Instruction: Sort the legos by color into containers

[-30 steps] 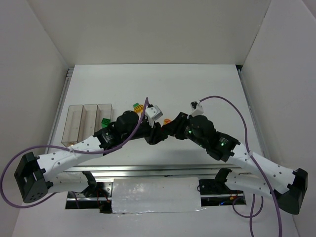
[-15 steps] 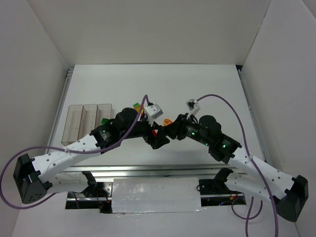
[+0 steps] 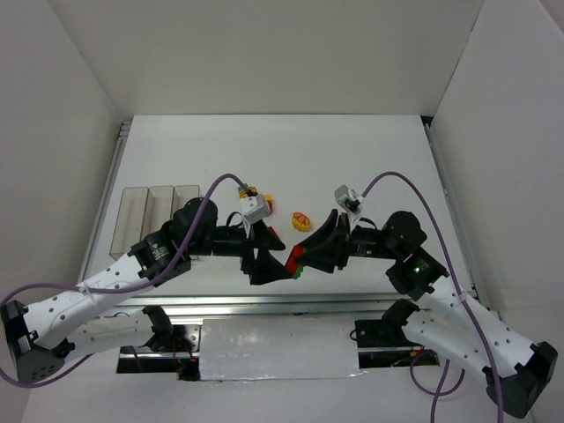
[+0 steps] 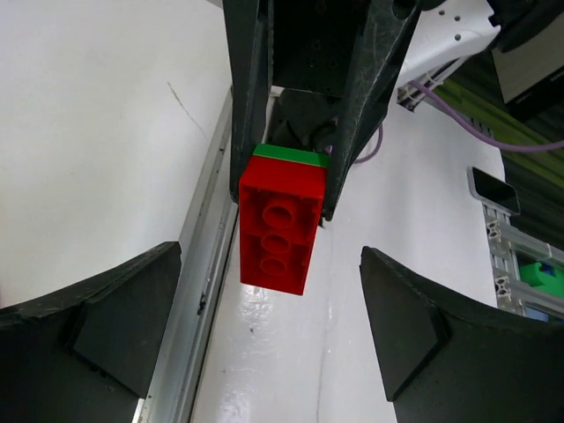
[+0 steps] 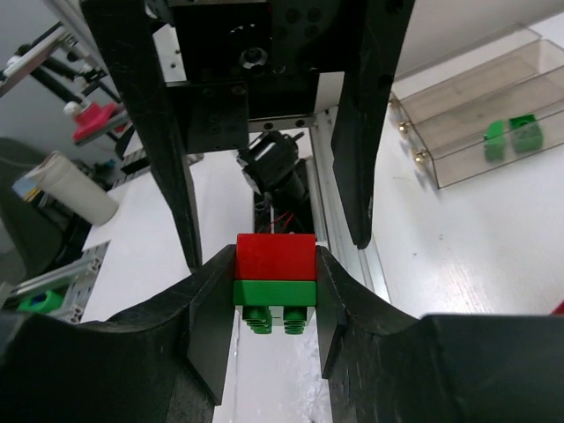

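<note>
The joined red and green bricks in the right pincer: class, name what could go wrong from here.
1. The right pincer clamps both the red brick and the green brick; if the open left pincer closes across both colours too, they may not separate.
2. The pair is held off the table, close to the front rail; a hard pull could slip it loose and drop it there.

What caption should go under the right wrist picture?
The right hand pinches a red lego stacked on a green lego, clear bins behind.
</note>
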Robot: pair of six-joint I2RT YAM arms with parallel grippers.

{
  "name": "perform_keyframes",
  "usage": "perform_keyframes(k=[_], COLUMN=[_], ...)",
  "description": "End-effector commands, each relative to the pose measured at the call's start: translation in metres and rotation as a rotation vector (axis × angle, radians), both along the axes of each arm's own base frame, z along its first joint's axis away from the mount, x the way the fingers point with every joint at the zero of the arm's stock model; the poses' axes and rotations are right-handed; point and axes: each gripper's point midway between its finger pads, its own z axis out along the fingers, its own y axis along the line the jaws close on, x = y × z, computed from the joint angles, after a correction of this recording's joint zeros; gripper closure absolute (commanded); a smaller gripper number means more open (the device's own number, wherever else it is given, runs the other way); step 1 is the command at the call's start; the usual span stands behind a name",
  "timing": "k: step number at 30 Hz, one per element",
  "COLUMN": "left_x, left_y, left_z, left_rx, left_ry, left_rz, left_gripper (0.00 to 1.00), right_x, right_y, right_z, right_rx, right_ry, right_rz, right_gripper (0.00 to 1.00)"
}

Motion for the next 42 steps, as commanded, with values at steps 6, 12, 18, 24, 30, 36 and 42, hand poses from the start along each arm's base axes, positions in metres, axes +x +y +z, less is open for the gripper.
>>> perform_keyframes(k=[6, 12, 18, 24, 30, 36, 42], left_x=[-0.011, -0.009, -0.005, -0.005, -0.007, -0.01, -0.014], left_y=[-0.008, -0.01, -0.012, -0.009, -0.006, -0.007, -0.006], left_z=[0.002, 0.002, 0.009, 0.021, 0.027, 0.032, 0.039], left_rx=[-0.026, -0.027, -0.032, -0.072, -0.085, -0.107, -0.128], left_ry=[0.059, 0.058, 0.056, 0.031, 0.019, 0.016, 0.007], left_rz=[-0.068, -0.065, -0.052, -0.031, -0.033, -0.052, -0.071], left_gripper=[0.12, 0.52, 1.0, 1.0, 1.0, 1.0, 1.0], right_x=[-0.011, -0.006, -0.002, -0.011, -0.019, -0.012, -0.011], right_y=[0.003, 0.004, 0.007, 0.003, -0.002, 0.0, 0.003], right_z=[0.031, 0.032, 0.028, 0.021, 0.021, 0.017, 0.016], right_rx=[0.078, 0.07, 0.068, 0.061, 0.067, 0.059, 0.06], right_ry=[-0.117, -0.104, -0.074, -0.077, -0.1, -0.096, -0.092], right_rz=[0.087, 0.069, 0.056, 0.092, 0.108, 0.082, 0.095], right_gripper=[1.0, 1.0, 0.94, 0.07, 0.2, 0.39, 0.71])
